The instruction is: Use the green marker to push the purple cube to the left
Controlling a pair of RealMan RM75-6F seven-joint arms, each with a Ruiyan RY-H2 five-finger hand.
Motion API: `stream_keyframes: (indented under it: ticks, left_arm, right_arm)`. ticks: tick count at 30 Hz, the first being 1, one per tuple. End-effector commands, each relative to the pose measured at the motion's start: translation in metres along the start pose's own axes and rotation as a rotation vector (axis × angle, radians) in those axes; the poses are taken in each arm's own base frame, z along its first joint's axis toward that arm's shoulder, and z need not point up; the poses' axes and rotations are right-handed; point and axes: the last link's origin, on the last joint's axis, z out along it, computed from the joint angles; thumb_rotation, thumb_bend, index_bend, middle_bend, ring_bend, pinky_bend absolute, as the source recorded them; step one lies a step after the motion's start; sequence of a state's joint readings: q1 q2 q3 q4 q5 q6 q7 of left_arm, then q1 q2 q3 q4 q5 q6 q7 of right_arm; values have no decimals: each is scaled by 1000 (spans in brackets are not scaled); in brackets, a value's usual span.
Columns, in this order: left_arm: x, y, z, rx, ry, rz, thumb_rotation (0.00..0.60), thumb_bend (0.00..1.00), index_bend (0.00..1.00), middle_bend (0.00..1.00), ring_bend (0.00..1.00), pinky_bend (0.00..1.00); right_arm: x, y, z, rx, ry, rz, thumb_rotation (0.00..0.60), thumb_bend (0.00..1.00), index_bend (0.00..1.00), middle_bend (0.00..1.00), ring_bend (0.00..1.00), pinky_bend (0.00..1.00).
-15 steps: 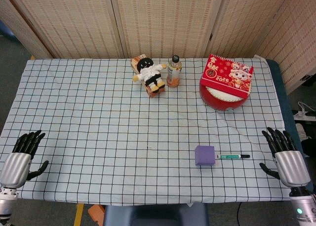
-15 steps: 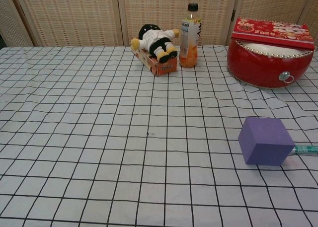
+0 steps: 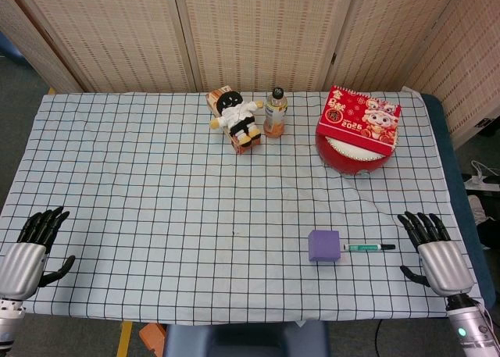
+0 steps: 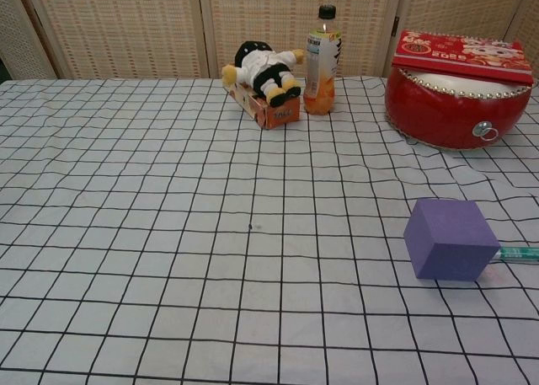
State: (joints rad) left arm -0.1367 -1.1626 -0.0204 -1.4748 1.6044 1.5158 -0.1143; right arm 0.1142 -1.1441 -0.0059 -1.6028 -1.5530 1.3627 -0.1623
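Resting my right hand [image 3: 439,255] at the bench's [image 3: 141,216] front right corner, fingers spread, holding nothing. Left hand [image 3: 27,254] at front left corner, also spread and empty. Purple cube [image 3: 323,246] sits near the front edge, right of centre, green marker [image 3: 369,248] lying just beside its right side, pointing toward my right hand, apart from it.

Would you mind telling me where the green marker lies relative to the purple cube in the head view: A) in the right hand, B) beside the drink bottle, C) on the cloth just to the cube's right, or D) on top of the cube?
C: the green marker lies flat on the checked cloth with one end at the right side of the purple cube, while the right hand is open and apart from it.
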Motion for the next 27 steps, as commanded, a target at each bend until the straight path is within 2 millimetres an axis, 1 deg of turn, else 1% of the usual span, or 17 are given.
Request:
stream_keyframes:
  ticks: [1, 3, 7, 9, 13, 18, 27]
  left_arm:
    - [0, 0, 0, -1, -3, -6, 600, 347, 0, 0, 0, 53]
    - [0, 0, 0, -2, -6, -8, 600, 347, 0, 0, 0, 54]
    - [0, 1, 0, -10, -14, -16, 600, 345, 0, 0, 0, 54]
    - [0, 1, 1, -12, -17, -18, 600, 346, 0, 0, 0, 54]
    - [1, 0, 1, -15, -18, -27, 600, 346, 0, 0, 0, 54]
    - [3, 0, 1, -16, -18, -38, 600, 346, 0, 0, 0, 54]
    - [4, -1, 1, -19, -26, -45, 600, 346, 0, 0, 0, 54]
  right_arm:
    - [-14, -7, 12, 6, -47, -47, 600, 121, 221, 245, 28, 111]
    - [-19, -10, 20, 7, -66, -72, 600, 125, 291, 296, 68, 133]
    - [-32, -19, 39, 14, -106, -102, 600, 165, 386, 358, 131, 175]
    - [-36, -23, 46, 20, -119, -111, 600, 177, 406, 370, 146, 189]
    - [-47, -32, 60, 28, -138, -123, 600, 188, 410, 373, 160, 196]
    - [-58, -42, 71, 35, -162, -145, 600, 197, 423, 382, 170, 201]
    - [-72, -52, 81, 37, -196, -198, 600, 203, 437, 392, 183, 202]
